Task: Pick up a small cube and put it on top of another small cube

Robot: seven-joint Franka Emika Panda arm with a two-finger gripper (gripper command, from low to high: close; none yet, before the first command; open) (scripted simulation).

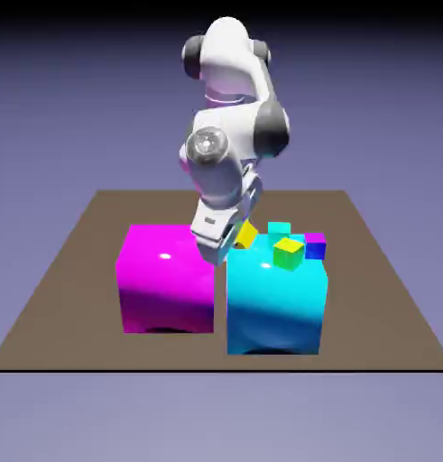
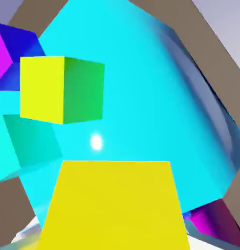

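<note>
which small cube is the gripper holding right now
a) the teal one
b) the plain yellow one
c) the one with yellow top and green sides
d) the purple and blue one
b, the plain yellow cube fills the space between the finger tips at the hand view's bottom edge

Franka Panda arm (image 1: pixel 226 117) seen folded in exterior view, upper links raised, forearm brought down toward camera. Dark joint covers (image 1: pixel 272 129) exposed at bend; round wrist cap (image 1: pixel 207 144) turned to camera. White hand (image 1: pixel 216 233) carried low below wrist, tilted, not plumb. Gripper (image 2: pixel 114 239) closed in grip, fingers held apart by load. Fingertips mostly hidden in hand view, only pale slivers shown at bottom edge, both sides.
</note>
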